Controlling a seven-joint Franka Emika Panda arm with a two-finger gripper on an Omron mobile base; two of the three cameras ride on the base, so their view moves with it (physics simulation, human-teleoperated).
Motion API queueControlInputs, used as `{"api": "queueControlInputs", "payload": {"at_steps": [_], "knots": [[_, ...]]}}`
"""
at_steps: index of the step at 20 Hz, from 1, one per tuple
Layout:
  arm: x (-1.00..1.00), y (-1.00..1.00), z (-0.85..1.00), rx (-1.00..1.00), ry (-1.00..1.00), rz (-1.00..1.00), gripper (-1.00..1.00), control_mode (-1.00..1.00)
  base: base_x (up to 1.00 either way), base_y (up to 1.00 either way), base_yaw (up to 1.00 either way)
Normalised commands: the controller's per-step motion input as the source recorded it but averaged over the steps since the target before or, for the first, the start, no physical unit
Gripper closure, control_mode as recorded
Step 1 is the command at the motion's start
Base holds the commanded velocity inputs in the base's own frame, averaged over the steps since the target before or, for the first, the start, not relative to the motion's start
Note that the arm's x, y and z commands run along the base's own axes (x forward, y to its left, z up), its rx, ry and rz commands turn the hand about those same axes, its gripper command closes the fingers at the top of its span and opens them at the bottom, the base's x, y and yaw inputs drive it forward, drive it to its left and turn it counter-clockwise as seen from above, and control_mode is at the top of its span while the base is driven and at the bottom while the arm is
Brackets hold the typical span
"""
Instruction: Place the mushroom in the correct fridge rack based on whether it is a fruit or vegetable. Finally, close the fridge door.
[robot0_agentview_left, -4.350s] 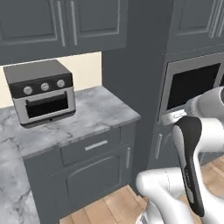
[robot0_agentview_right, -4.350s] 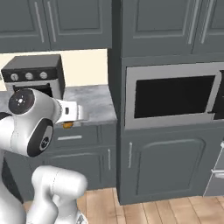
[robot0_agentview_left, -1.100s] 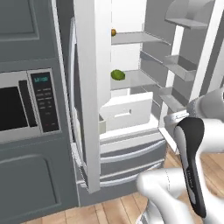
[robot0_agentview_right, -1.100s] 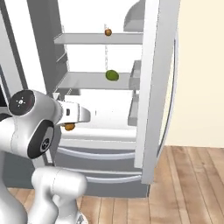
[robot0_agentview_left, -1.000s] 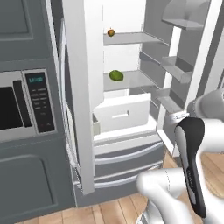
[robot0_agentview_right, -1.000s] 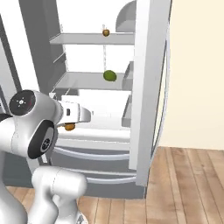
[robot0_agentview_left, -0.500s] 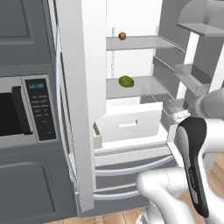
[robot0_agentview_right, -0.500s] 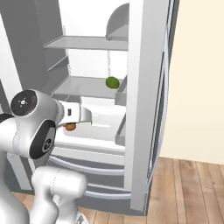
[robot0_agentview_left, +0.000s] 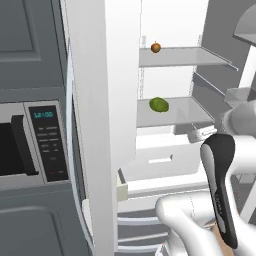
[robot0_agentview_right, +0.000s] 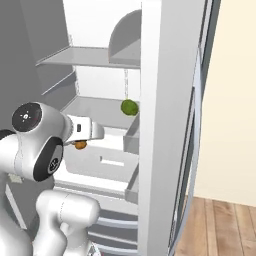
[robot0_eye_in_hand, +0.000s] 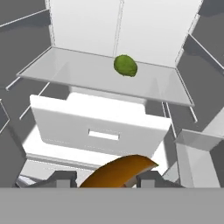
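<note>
1. Left base view is showing, at far left, a dark grey cabinet wall with a built-in microwave (robot0_agentview_left: 30, 145); just right of it a white door edge (robot0_agentview_left: 102, 125) is standing open, its rim facing the camera.
2. Right of that edge the fridge interior is opening up white and lit; a small red-brown fruit (robot0_agentview_left: 156, 47) is sitting on the upper glass shelf (robot0_agentview_left: 185, 57), and a green round item (robot0_agentview_left: 159, 104) is resting on the lower glass shelf (robot0_agentview_left: 175, 112); bare shelf is lying on either side of each.
3. Below, a white drawer (robot0_agentview_left: 160, 160) is standing pulled partly out.
4. Hand view is looking into the same bay; the gripper (robot0_eye_in_hand: 105, 177) is clamping the orange-brown mushroom (robot0_eye_in_hand: 118, 171) in front of the drawer, below the lower shelf's front edge.
5. Right base view is showing the fridge door (robot0_agentview_right: 172, 125) swung open at right, grey bins on its inner side, with wood floor (robot0_agentview_right: 225, 225) beyond.
</note>
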Motion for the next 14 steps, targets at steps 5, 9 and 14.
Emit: {"api": "queueControlInputs", "payload": {"at_steps": [5,9,14], "knots": [[0.56,0.01,-0.12,0.00,0.00,0.04,1.00,-1.00,0.13,0.00,0.01],[0.77,0.00,-0.18,0.00,0.00,0.05,1.00,-1.00,0.00,0.00,0.00],[0.74,0.04,-0.26,0.00,0.00,0.06,1.00,-1.00,0.00,0.00,0.00]]}}
